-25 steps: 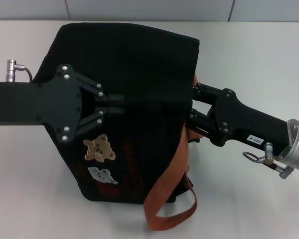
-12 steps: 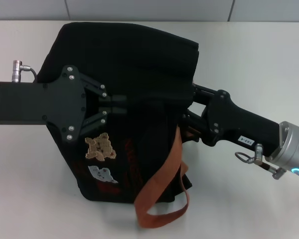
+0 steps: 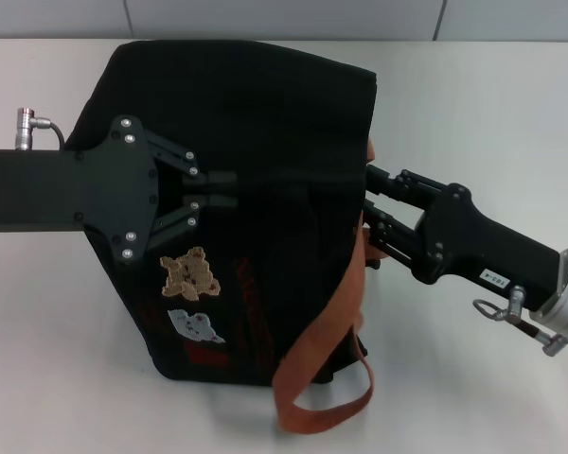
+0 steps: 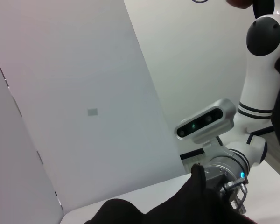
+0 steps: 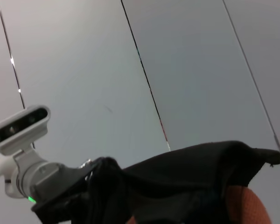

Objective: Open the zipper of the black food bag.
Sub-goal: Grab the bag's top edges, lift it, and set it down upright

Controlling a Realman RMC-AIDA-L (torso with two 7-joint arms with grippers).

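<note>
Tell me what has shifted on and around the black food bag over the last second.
The right claw swung toward the robot and inward, then back out along the black food bag's right side. The left claw barely moved. The loose orange strap swung left and back. The bag itself stayed put; the zipper cannot be seen.

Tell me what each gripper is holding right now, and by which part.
Left gripper sits over the black food bag top; right gripper is at its side by the orange strap. The left holds the bag by its top; whether the right holds anything cannot be told.
</note>
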